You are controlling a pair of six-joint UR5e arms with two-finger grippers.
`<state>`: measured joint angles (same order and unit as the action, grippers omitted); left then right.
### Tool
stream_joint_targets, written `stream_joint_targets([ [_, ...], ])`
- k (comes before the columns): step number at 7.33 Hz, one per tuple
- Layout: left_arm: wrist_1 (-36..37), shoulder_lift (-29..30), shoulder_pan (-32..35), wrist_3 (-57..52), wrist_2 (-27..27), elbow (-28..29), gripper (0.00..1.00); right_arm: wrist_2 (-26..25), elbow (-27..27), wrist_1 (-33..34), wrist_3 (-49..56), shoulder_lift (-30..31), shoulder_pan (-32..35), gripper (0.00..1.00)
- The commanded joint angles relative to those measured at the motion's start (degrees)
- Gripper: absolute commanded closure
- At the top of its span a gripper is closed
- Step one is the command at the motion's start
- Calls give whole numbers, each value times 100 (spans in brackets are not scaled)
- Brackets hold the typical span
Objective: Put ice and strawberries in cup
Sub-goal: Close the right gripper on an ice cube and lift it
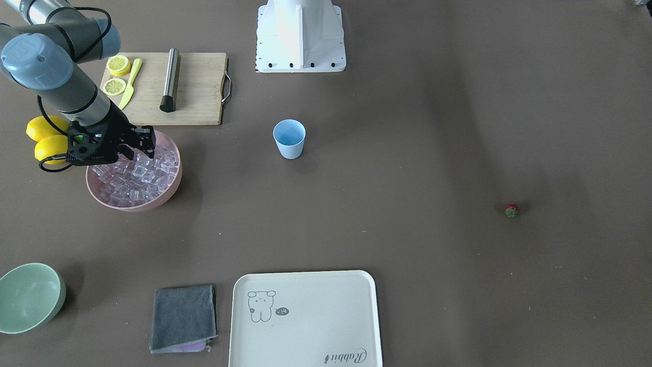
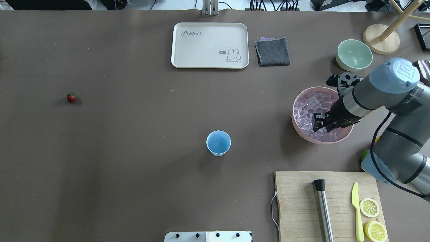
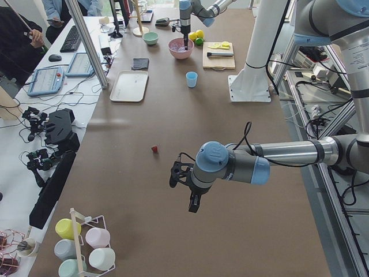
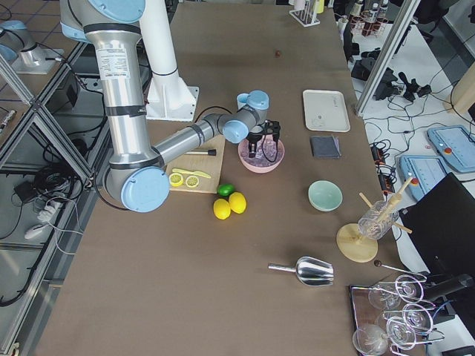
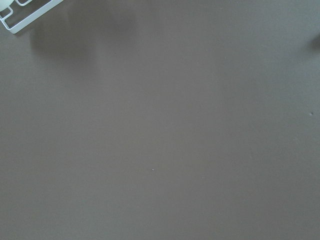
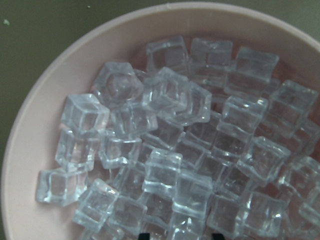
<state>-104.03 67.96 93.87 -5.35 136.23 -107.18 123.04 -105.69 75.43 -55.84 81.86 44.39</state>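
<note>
Glassy ice (image 6: 165, 175) heaps the pink bowl (image 6: 30, 150), so the right jaws, spread apart, should straddle one top cube squarely before pinching (left jaws: cannot tell).

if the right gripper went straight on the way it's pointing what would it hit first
Most likely the ice: the right gripper points down over the pink bowl, jaws apart, and cubes fill its wrist view. How close it is to them is unclear.

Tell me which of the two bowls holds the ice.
The pink bowl, the one under the right gripper: it is heaped with clear ice cubes. The pale green bowl beyond it holds nothing.
</note>
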Motion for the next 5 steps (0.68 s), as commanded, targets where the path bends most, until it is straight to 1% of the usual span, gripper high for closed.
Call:
stream_joint_targets([
  [1,-108,-19,0,16,0,12,2,-95,22,-1,38,-12,-52,51],
  [2,-108,-19,0,16,0,12,2,-113,22,-1,47,-12,-53,58],
  [3,-108,-19,0,16,0,12,2,-114,14,-1,47,5,-53,70],
  [4,-108,-19,0,16,0,12,2,-96,-12,-1,47,-3,-44,98],
  [5,-108,-11,0,16,0,12,2,-70,-47,-1,55,-3,-35,100],
])
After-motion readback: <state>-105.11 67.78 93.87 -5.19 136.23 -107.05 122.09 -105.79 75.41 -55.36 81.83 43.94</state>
